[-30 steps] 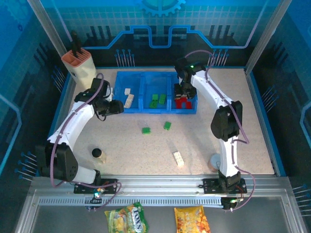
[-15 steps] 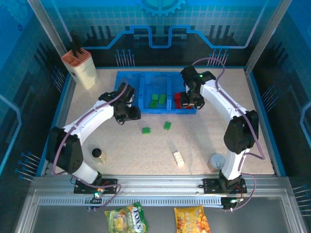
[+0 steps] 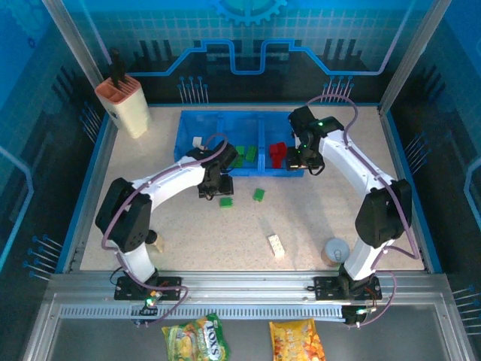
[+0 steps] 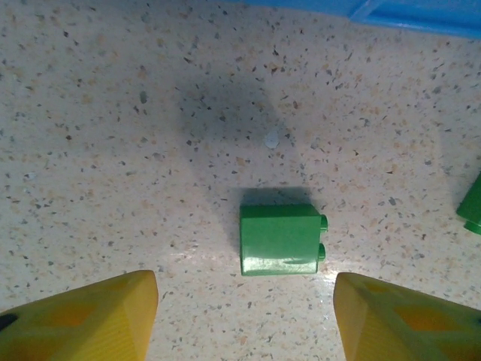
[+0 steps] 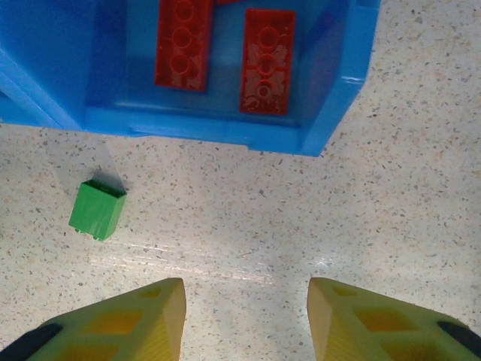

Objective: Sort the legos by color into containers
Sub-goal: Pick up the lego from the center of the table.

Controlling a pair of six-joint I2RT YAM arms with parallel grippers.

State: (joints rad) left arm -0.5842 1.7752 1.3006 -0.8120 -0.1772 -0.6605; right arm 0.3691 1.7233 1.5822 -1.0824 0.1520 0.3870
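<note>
A green lego (image 4: 472, 204) is cut off at the right edge.

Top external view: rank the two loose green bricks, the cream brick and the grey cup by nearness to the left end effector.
1. Green brick, right at the left end effector.
2. Second green brick, to its right.
3. Cream brick, toward the near edge.
4. Grey cup, far right.

Glossy green plastic brick (image 4: 279, 241), smooth speckled tabletop (image 4: 113, 150), shiny blue plastic tray (image 5: 225, 124)
</note>
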